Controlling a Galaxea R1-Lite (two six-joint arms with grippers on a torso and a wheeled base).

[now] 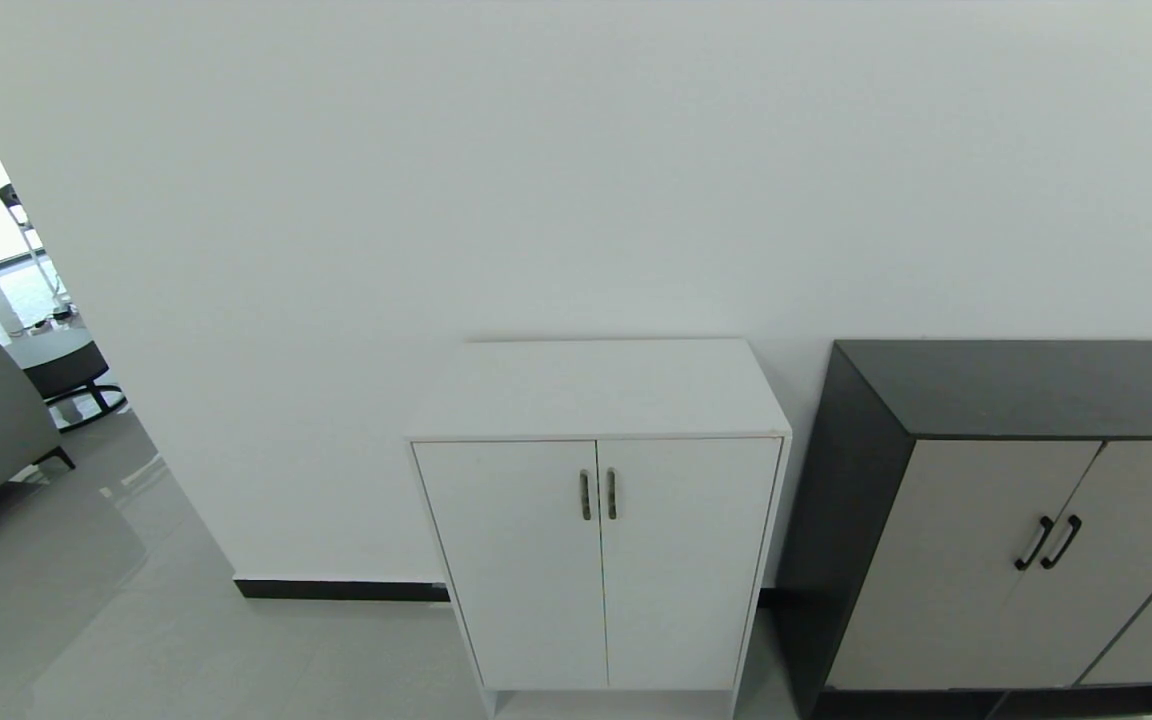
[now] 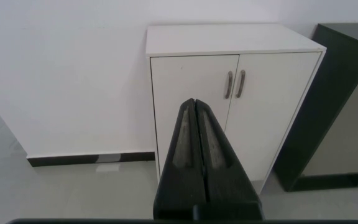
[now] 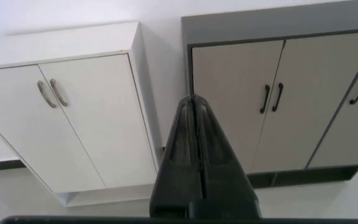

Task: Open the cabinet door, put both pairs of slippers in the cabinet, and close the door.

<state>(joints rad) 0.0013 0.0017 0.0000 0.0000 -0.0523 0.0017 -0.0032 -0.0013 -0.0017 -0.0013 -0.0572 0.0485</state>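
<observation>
The white two-door cabinet [image 1: 596, 560] stands against the wall [image 1: 436, 200], doors shut, its slim metal handles [image 1: 598, 495] just beside each other. The left tool [image 2: 196, 102] and the right tool [image 3: 193, 98] are both pressed together, well apart from it. Going in unspread, one could glance off or hook the wrong handle.

No readable text, labels, numbers or signs on any surface

Left gripper [image 2: 195, 101] is pressed tight, fingers together, holding nothing, aimed at twelve o'clock. Right gripper [image 3: 193, 98] likewise: fingers together, empty, aimed at twelve o'clock.
</observation>
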